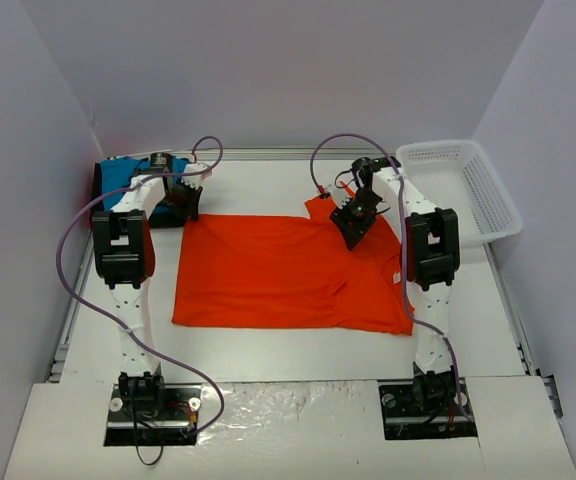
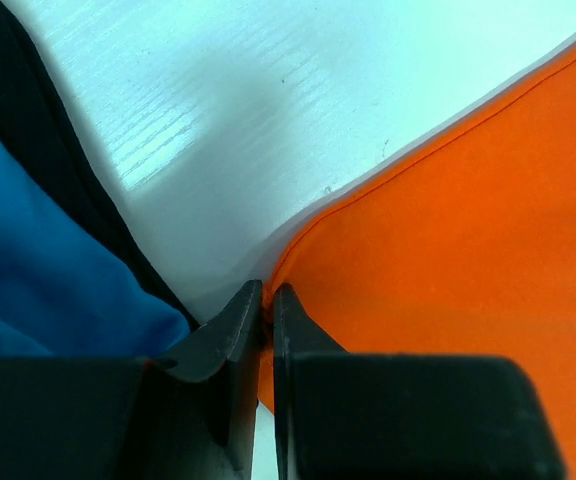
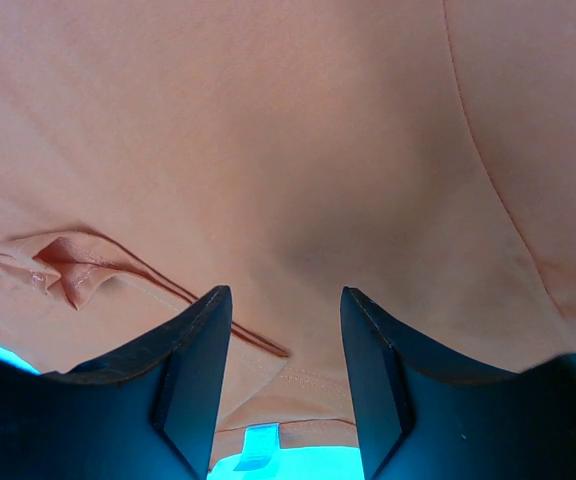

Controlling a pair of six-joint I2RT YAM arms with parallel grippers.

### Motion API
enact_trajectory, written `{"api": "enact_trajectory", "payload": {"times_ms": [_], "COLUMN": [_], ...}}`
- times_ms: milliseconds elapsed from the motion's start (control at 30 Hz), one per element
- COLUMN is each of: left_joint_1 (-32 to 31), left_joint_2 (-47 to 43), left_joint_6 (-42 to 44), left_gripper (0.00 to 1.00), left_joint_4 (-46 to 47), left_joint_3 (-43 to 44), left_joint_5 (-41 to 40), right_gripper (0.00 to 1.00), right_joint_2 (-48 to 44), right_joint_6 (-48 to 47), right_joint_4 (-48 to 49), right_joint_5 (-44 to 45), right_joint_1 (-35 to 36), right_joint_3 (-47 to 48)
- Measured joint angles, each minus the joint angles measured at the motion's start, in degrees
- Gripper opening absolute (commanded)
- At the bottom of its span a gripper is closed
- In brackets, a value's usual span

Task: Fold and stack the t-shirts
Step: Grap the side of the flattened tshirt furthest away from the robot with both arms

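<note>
The orange-red t-shirt lies spread flat on the white table. My left gripper sits at its far left corner; in the left wrist view the gripper is shut on the shirt's corner hem. The turquoise-blue folded t-shirt rests on the black folded t-shirt at the far left; both show in the left wrist view, the blue one over the black one. My right gripper is part open over the shirt's upper body near the far sleeve; in its wrist view the gripper is above the cloth.
A white plastic mesh basket stands at the far right edge of the table. Purple cables loop over both arms. Grey walls close in the back and sides.
</note>
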Motion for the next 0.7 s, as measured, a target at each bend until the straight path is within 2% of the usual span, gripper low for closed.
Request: {"api": "enact_trajectory", "payload": {"times_ms": [333,500,700], "left_joint_1": [0.0,0.0,0.0], "left_joint_2": [-1.0,-2.9,-5.5], "left_joint_6": [-0.4,-1.6,-2.9], "left_gripper": [0.02,0.02,0.02], "left_joint_4": [0.9,1.4,1.6], "left_joint_3": [-2.1,-5.4,-9.4], "left_joint_5": [1.5,2.4,2.6], "right_gripper": [0.48,0.50,0.58], "right_joint_2": [0.0,0.5,4.3], "right_joint_6": [0.0,1.7,7.3], "right_joint_4": [-0.5,0.1,8.7], "right_joint_5": [-0.6,-3.7,-5.1], "right_joint_1": [-0.9,-4.5,-8.3], "right_joint_3": [2.2,14.4,27.1]}}
